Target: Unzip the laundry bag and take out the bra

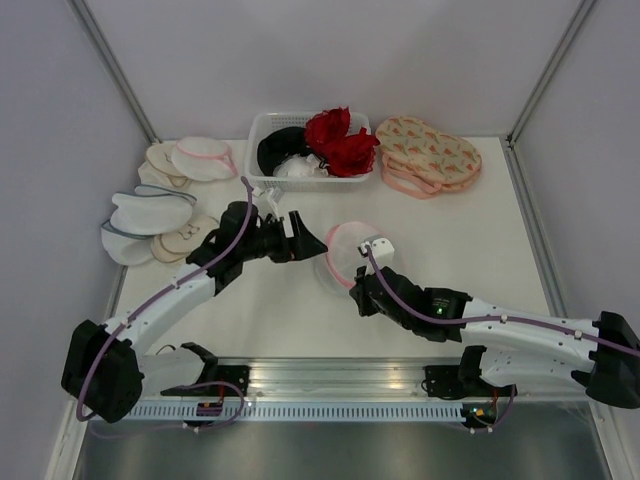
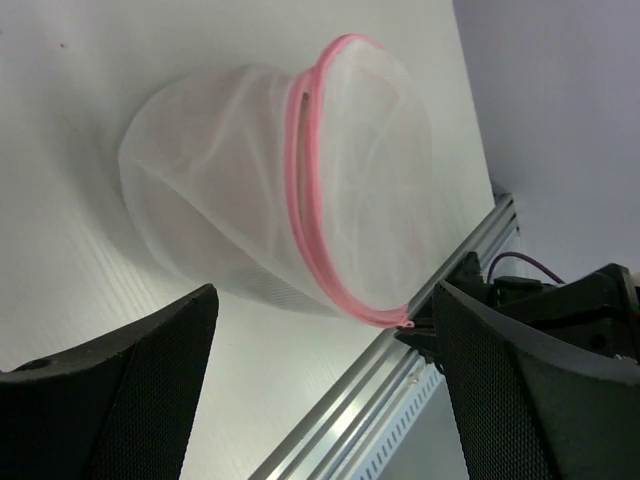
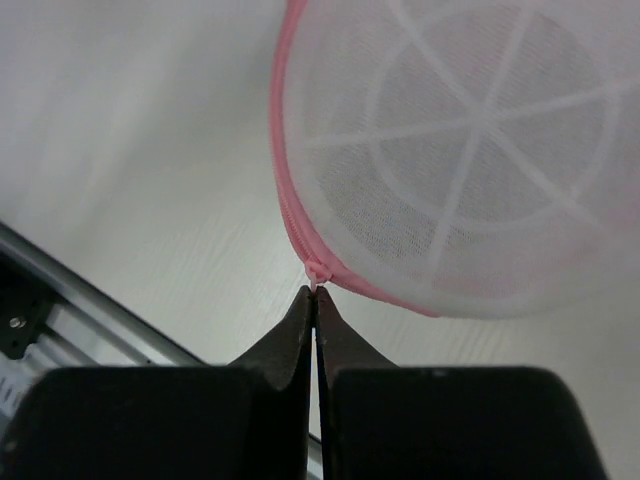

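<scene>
Behind: white plastic basket (image 1: 262, 128), beige floral pouches (image 1: 432, 152). Here right gripper (image 3: 315, 300) pinches zipper pull (image 3: 316, 271) of pink-trimmed white mesh bag (image 1: 343, 252); left gripper (image 2: 325, 295) spread wide; white table (image 1: 480, 235) below.

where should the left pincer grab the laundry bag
Probably the pink zipper trim of the laundry bag, at the end opposite the pull the right pincer pinches, coming in from the side of the left pincer: the rim stands raised there, facing it.

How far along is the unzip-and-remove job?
Done: right gripper shut on the zipper pull of the laundry bag. In hand: unzipping; the pink trim looks mostly closed. Left gripper open beside the bag, not touching. Left: open the zipper, take out the bra, which I can't make out through the mesh.
</scene>
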Robot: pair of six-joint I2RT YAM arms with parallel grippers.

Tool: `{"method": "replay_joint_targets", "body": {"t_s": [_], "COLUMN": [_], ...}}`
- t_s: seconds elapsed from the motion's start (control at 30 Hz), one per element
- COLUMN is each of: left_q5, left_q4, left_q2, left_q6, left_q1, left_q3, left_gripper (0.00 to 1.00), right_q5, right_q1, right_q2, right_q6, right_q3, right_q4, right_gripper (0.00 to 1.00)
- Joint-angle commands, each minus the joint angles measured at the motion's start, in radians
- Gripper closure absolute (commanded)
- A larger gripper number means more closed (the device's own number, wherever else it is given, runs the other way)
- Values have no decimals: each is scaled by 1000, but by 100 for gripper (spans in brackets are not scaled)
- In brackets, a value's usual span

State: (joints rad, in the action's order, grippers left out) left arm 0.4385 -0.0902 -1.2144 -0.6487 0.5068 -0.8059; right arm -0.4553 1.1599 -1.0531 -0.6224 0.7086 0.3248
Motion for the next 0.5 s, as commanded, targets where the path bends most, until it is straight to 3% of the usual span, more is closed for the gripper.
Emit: {"method": "replay_joint_targets", "body": {"t_s": [0.0, 0.13, 0.23, 0.33, 0.37, 0.4, 0.47], "left_q5": [-9, 37, 39, 52, 65, 74, 75], "left_q4": [103, 239, 225, 259, 282, 300, 314], "left_q2": [65, 53, -23, -72, -85, -102, -112], "left_q6": [-136, -212, -187, -186, -187, -187, -190], "left_q1": [28, 80, 127, 148, 151, 153, 154], "left_q3": [109, 156, 125, 106, 108, 112, 114], "left_gripper": [9, 9, 10, 21, 28, 51, 74], "right_q5": [170, 228, 245, 248, 248, 245, 227], "right_q1": [-2, -2, -3, -3, -3, -3, -5], "right_q2": [4, -57, -71, -65, -59, -50, -35], "right_q6": [53, 70, 66, 61, 58, 56, 52], "right_q3": [-5, 22, 32, 28, 25, 19, 15], "right_q4": [-200, -250, -251, -248, -245, -241, -216], "right_gripper": [100, 100, 100, 100, 100, 100, 100]}}
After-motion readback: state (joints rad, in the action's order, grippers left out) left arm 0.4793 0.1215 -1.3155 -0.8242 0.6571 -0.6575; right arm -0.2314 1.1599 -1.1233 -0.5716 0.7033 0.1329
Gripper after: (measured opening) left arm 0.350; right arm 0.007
